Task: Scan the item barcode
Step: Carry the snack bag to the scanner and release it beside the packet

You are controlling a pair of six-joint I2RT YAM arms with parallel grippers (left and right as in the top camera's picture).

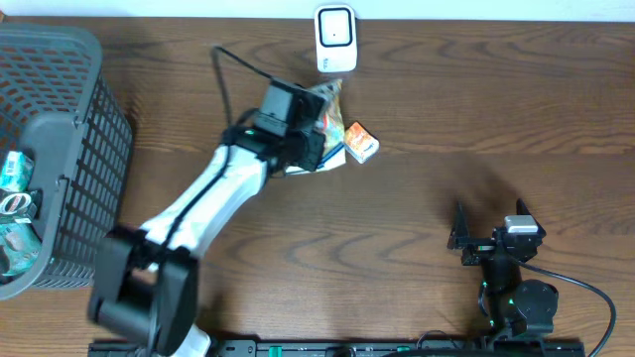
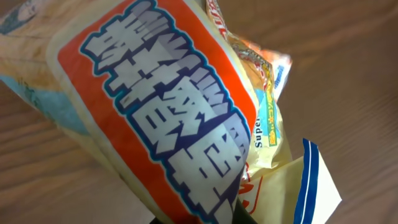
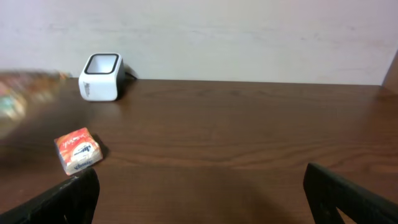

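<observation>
Our left tool (image 1: pixel 316 139) is clamped on the snack bag (image 2: pixel 168 124), just short of the scanner (image 1: pixel 335 38) ahead of it. We should turn the bag slowly until its barcode faces the scanner window. Our right tool (image 3: pixel 208 205) rests with jaws apart.

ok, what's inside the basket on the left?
A few teal-green packets show inside the basket, near the picture's left edge. The rest of the interior is hidden behind its mesh wall or cut off by the frame, so the count is unknown.
</observation>
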